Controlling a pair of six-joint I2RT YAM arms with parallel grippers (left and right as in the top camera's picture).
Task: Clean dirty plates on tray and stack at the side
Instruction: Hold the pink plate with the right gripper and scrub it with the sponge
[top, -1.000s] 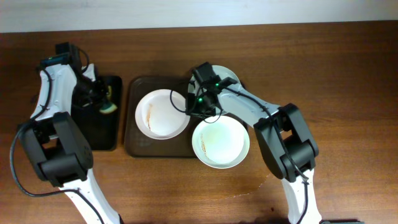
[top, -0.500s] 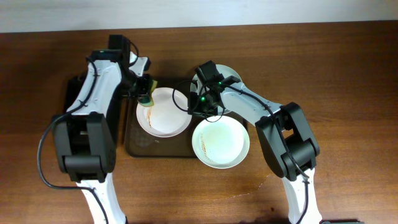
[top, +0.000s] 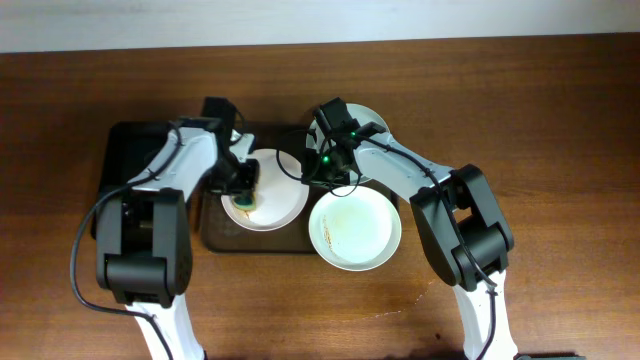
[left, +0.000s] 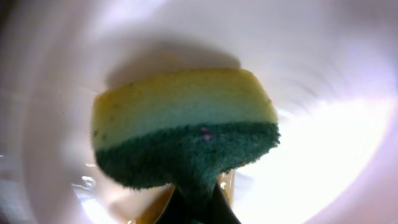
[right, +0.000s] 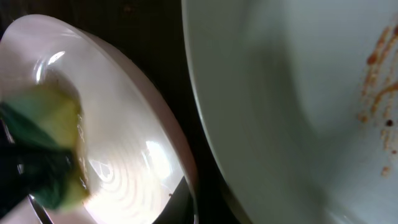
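Observation:
Three white plates show in the overhead view. One plate lies on the brown tray. My left gripper is shut on a yellow-and-green sponge and presses it onto this plate's left part. The left wrist view shows the sponge against the plate, held by the jaws. My right gripper is shut on the same plate's right rim. A second plate with orange smears lies at the tray's right edge. A third plate sits behind the right arm.
A narrow black tray lies left of the brown tray. Both arms cross over the brown tray. Bare wooden table lies to the right and in front.
My left arm has swung from the black tray to the right with the sponge and set it down on the plate on the brown tray. The right arm has stayed put.

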